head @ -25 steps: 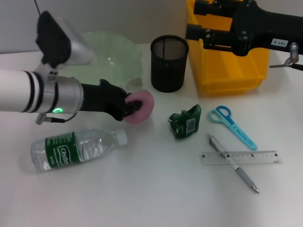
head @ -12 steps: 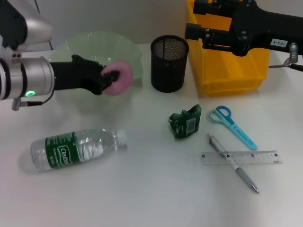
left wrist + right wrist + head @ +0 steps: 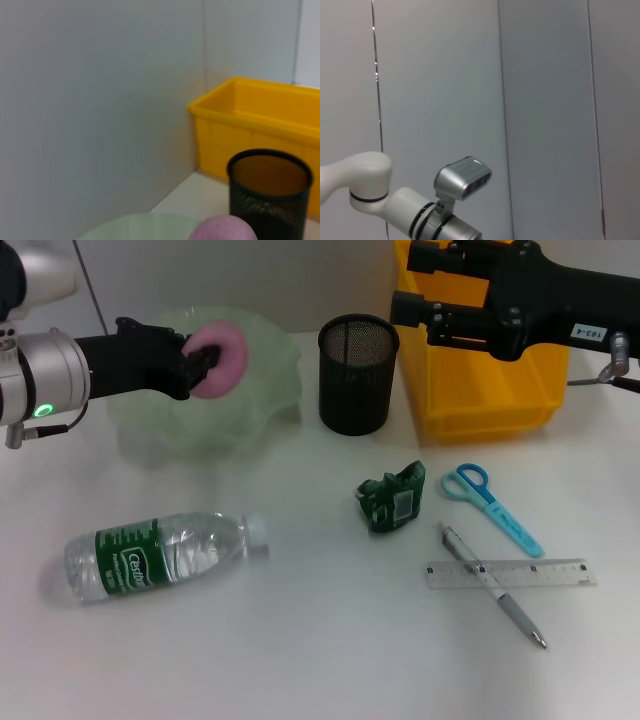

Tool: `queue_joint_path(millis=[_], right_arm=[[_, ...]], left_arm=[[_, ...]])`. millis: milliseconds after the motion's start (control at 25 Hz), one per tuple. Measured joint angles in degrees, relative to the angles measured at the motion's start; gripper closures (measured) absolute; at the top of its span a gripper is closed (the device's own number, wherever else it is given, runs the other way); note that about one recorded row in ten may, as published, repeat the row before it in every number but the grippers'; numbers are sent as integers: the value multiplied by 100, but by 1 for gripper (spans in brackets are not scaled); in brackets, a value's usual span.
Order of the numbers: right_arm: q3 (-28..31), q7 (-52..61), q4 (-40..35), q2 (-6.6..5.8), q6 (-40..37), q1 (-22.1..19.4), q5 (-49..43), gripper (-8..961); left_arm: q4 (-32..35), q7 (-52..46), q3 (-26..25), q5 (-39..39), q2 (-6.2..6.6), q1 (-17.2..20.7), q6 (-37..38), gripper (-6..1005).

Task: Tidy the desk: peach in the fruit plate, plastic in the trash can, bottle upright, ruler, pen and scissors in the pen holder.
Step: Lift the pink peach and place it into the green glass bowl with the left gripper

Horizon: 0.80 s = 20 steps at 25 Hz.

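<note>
Left gripper (image 3: 197, 360): black fingers are closing on the peach (image 3: 220, 357), a round, matte pink fruit, holding it from its left side above the bowl of the fruit plate (image 3: 262, 390). The peach is sitting over the plate's upper middle, clear of the desk; whether it is touching the plate cannot be told. In the left wrist view only the pink top of the peach (image 3: 222, 229) is showing, with the plate's pale green rim (image 3: 145, 222) just beside it.

Left arm: reaching in level from the left edge of the head view, black forearm leading, silver cuff with a green light glowing behind it.

Fruit plate: translucent pale green, wavy-edged, standing at the back left of the desk (image 3: 320, 640).

Pen holder (image 3: 357, 374): black mesh cup, upright, just right of the plate.

Trash can (image 3: 480, 390): yellow bin, right of the pen holder, at the back.

Right gripper (image 3: 412, 308): black arm is hanging across the top of the trash can; it is open.

Plastic (image 3: 392, 499): crumpled green wrapper, lying mid-desk.

Bottle (image 3: 165, 555): clear, green label, white cap, lying on its side front left.

Scissors (image 3: 490, 505): blue handles, lying right of the plastic.

Pen (image 3: 492, 585): grey, lying crossed over the clear ruler (image 3: 545, 573).
</note>
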Motion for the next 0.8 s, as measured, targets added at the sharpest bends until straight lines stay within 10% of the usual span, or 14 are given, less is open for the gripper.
queue_joint_path(millis=[800], right_arm=[[-39,-1,-4,-6,0,50,-41,274]], left_arm=[[-798,279,43,12,-32,-423,-733,817]])
